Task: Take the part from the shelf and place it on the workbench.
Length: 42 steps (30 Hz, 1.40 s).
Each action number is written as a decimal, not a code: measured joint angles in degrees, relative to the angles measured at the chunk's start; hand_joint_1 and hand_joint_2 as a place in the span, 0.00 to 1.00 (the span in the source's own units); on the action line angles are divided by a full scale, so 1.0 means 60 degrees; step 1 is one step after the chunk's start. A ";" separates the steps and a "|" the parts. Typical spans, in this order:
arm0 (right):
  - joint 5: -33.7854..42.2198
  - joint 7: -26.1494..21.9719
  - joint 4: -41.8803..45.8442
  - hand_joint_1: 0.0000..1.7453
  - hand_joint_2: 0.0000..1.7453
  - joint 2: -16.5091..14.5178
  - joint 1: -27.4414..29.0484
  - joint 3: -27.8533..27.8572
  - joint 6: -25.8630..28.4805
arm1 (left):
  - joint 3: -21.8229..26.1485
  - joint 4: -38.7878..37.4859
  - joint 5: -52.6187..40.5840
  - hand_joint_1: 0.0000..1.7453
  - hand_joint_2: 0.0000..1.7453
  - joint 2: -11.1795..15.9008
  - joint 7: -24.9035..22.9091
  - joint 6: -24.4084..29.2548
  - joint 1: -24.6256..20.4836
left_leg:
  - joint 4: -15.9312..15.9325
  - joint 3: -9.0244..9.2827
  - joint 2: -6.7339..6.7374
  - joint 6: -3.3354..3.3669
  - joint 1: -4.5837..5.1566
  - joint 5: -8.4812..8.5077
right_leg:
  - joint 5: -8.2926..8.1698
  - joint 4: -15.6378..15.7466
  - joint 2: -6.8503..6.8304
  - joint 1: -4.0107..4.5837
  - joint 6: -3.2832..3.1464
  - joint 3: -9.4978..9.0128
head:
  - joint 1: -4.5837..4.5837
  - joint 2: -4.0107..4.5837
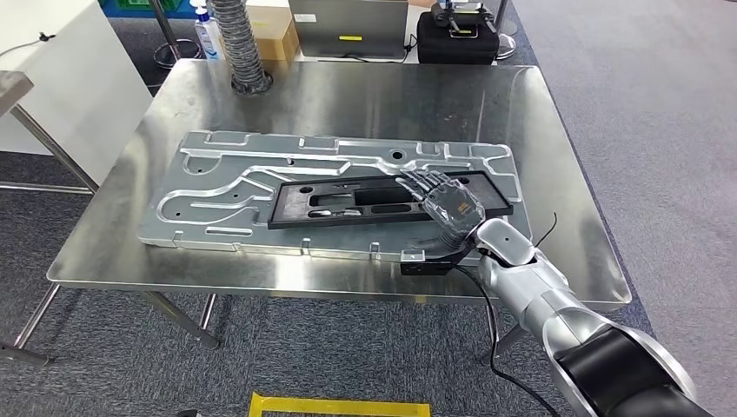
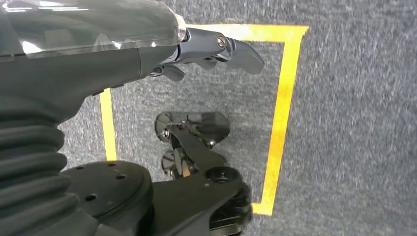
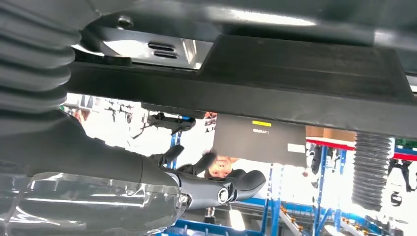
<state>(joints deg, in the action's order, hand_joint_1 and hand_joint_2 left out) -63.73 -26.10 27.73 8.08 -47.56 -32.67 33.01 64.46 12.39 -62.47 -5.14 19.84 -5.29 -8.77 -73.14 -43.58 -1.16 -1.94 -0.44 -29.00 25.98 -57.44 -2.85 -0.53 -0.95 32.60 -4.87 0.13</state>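
Observation:
The black part [image 1: 382, 198], a long flat frame with cut-outs, lies on a silver machined plate [image 1: 226, 174] on the steel workbench [image 1: 348, 95]. My right hand [image 1: 443, 201] is stretched flat over the part's right end with its fingers spread. In the right wrist view a band of daylight separates the hand [image 3: 216, 189] from the black part [image 3: 295, 73], so it holds nothing. My left hand [image 2: 216, 49] hangs over the grey carpet, its fingers loosely apart and holding nothing.
At the workbench's far edge stand a ribbed hose [image 1: 239, 43], a bottle [image 1: 207, 35], a grey laptop [image 1: 348, 26] and a black case [image 1: 456, 35]. Yellow tape [image 1: 339, 406] marks the floor in front. A person [image 3: 223, 169] is beyond the bench.

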 joint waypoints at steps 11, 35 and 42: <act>0.6237 -0.1869 0.2941 0.00 0.00 -0.0045 0.0777 0.0964 -0.1547 | 0.0006 0.0000 0.0176 0.00 0.00 0.0008 -0.0249 -0.0043 0.0030 | 0.2439 0.1347 -0.0114 0.0549 -0.0019 0.0914 | 0.0819 -0.1314 0.0251 -0.0067 0.0426 0.0537 | 0.0004 0.0000; 0.3790 -0.1854 1.2572 0.00 0.00 -0.1199 0.7752 1.0981 0.1167 | 0.1164 0.0000 0.1480 0.00 0.00 0.0036 0.0566 -0.0815 0.0819 | 0.2334 0.2026 0.0024 0.0326 0.0016 0.0250 | -0.0022 -0.0082 0.0667 0.0089 0.0122 0.0063 | 0.0002 0.0000; 0.1824 -0.1840 1.0783 0.00 0.00 -0.2501 0.8581 1.3409 0.1018 | 0.1249 0.0000 0.1463 0.00 0.00 0.0036 0.0706 -0.0933 0.0842 | 0.2606 0.1921 0.0193 0.0725 0.0036 0.0556 | 0.1024 -0.1402 0.0609 0.0017 0.0455 0.0569 | 0.0004 0.0000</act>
<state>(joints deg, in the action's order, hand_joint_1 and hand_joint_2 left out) -52.78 -37.13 92.42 -6.93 3.93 47.79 39.12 71.95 12.39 -53.69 -4.92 24.08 -10.89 -3.72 -57.50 -32.06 0.00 2.41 -0.22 -25.66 32.13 -65.85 0.81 -0.43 1.78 36.02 -4.85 0.13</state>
